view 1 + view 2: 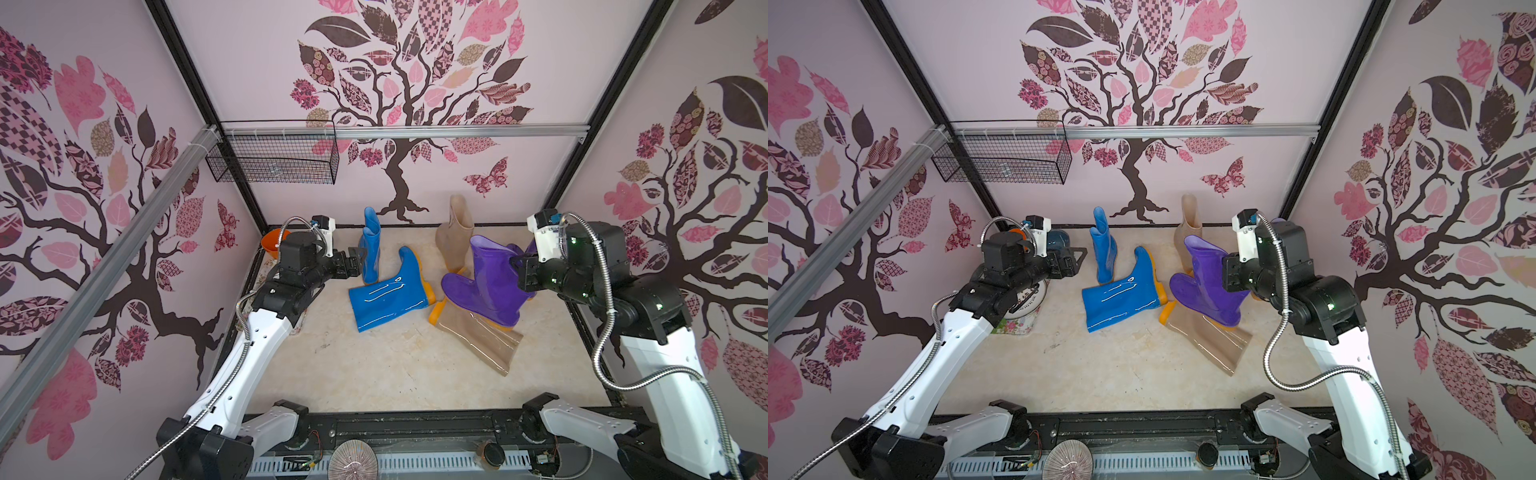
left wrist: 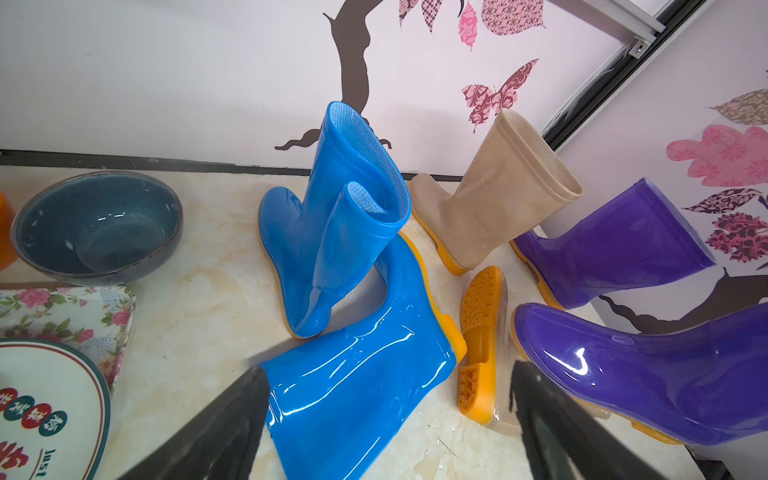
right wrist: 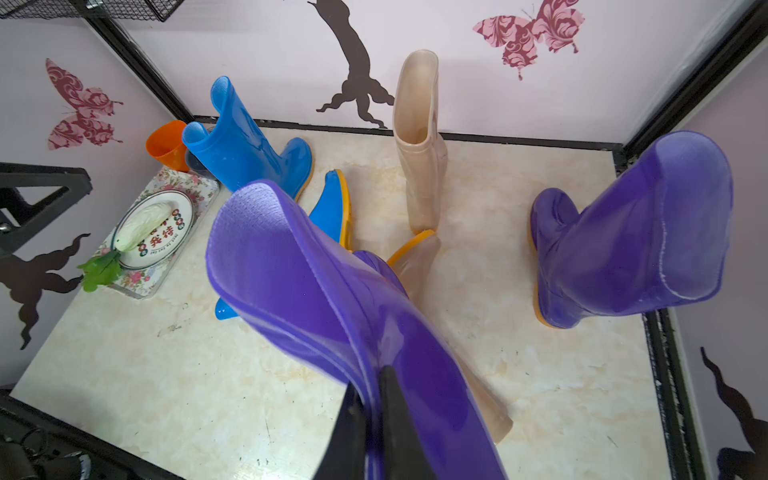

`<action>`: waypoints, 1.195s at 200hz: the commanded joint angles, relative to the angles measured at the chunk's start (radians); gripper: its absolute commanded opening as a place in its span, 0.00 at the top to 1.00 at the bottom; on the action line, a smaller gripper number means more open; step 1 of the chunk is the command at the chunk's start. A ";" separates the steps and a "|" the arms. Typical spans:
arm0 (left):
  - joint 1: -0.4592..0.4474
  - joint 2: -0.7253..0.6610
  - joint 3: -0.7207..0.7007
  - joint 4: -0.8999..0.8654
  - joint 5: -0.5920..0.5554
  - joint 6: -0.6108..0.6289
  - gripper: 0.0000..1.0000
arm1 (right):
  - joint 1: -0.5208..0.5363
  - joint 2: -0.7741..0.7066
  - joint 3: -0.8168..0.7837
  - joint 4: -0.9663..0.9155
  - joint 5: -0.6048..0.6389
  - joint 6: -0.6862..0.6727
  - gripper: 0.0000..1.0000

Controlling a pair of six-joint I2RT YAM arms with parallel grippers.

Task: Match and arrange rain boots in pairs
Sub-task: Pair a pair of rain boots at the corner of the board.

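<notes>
On the table (image 1: 374, 365), from centre to far right, all six boots sit in one loose cluster.

- Blue pair, left of centre: the lying blue boot (image 1: 390, 303) is on its side with its sole to the right. The standing blue boot (image 1: 371, 249) is upright just beyond it, cuff creased inward.
- Purple pair, right: the held purple boot (image 1: 486, 286) is tilted, its sole over the lying beige boot (image 1: 482, 336). Whether it bears on that boot cannot be told. The far purple boot (image 3: 623, 241) stands at the right edge.
- Beige pair: the standing beige boot (image 1: 455, 237) is upright by the far wall, heel close to its mate's sole.
- Right gripper (image 3: 372, 386): clamped tight on one wall of the held purple boot's cuff.
- Left gripper (image 1: 357, 261): jaws spread wide and empty, just left of the standing blue boot.

Assessment: the boots look light and hollow. The shafts are soft and buckle at the cuff, the glossy skin is probably slick, and the sole is the stiffest part. The best hold is one cuff wall, pinched deep. Expect the boot to swing sole-down.
</notes>
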State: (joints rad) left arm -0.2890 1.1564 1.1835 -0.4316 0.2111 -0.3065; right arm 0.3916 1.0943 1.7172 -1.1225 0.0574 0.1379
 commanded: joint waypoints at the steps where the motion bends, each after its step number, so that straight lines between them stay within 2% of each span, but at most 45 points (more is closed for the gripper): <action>1: -0.006 0.005 -0.009 0.028 0.008 -0.005 0.06 | 0.007 -0.041 0.040 0.030 0.104 -0.031 1.00; 35: -0.007 0.007 -0.004 0.030 0.008 -0.005 0.06 | 0.007 -0.057 0.023 0.012 0.225 -0.054 1.00; 105: -0.010 0.025 0.002 0.024 0.016 -0.006 0.06 | 0.004 -0.002 0.009 0.020 0.350 -0.027 1.00; 129: -0.009 0.028 -0.001 0.025 0.017 -0.006 0.06 | -0.023 0.029 -0.015 0.095 0.334 -0.039 1.00; 159: -0.011 0.032 -0.002 0.018 0.025 -0.007 0.06 | -0.130 0.089 -0.019 0.151 0.253 -0.013 1.00; 239: -0.010 0.055 0.006 0.002 0.007 0.017 0.06 | -0.163 0.245 -0.029 0.346 0.321 0.037 1.00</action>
State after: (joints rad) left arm -0.2955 1.1893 1.1835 -0.4332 0.2214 -0.3058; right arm 0.2459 1.2934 1.6405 -0.9375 0.3294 0.1368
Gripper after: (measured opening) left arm 0.937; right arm 0.081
